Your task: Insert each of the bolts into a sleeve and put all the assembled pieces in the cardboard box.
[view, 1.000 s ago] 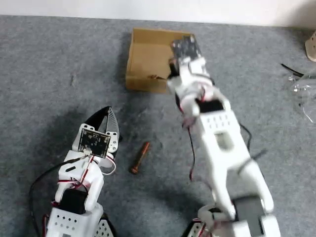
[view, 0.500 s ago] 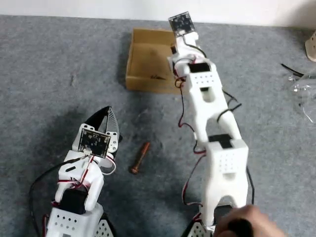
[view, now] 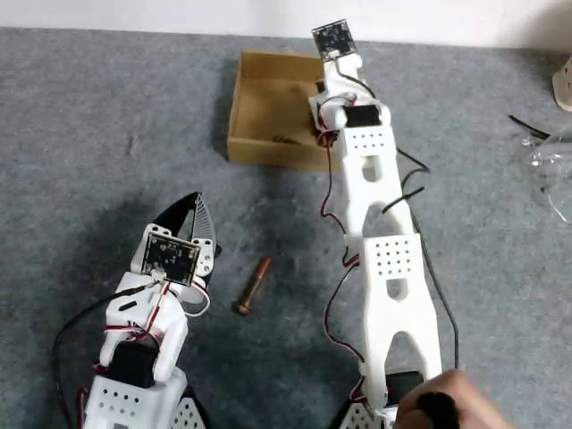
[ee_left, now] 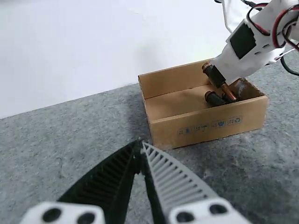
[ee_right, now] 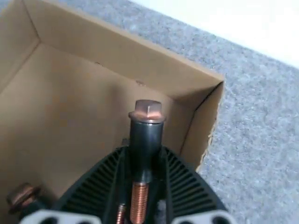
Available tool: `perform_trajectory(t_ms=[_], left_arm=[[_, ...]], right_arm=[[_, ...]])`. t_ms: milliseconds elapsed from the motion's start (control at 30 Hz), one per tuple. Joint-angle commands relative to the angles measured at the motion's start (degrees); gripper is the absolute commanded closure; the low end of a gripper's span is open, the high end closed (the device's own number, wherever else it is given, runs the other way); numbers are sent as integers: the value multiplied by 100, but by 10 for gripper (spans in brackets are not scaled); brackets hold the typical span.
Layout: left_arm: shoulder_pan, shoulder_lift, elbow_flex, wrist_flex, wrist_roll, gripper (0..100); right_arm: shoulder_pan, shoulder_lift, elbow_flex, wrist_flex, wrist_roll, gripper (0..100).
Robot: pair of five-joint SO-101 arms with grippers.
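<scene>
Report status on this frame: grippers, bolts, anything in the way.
Right gripper shut on sleeved bolt over cardboard box. Left gripper shut, empty, near loose bolt on carpet. Two assembled pieces in box. No obstruction seen.

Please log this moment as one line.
right gripper: shut on assembled piece, over cardboard box | left gripper: shut | loose bolt: on table
</scene>
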State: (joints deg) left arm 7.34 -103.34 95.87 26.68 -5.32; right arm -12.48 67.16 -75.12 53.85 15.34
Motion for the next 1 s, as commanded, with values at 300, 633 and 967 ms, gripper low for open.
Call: perform_trajectory(t_ms=[300,633,967], left_arm=[[-48,-57,-13,-123,9,993],[-48,-57,4,-132,9,993],[-75,-66,40,-141,9,993]], right_arm=[[75,338,-1895,1349,-79,863],[31,-347,-2791,2976,-70,863],[-286,-1991,-2791,4453,-44,864]])
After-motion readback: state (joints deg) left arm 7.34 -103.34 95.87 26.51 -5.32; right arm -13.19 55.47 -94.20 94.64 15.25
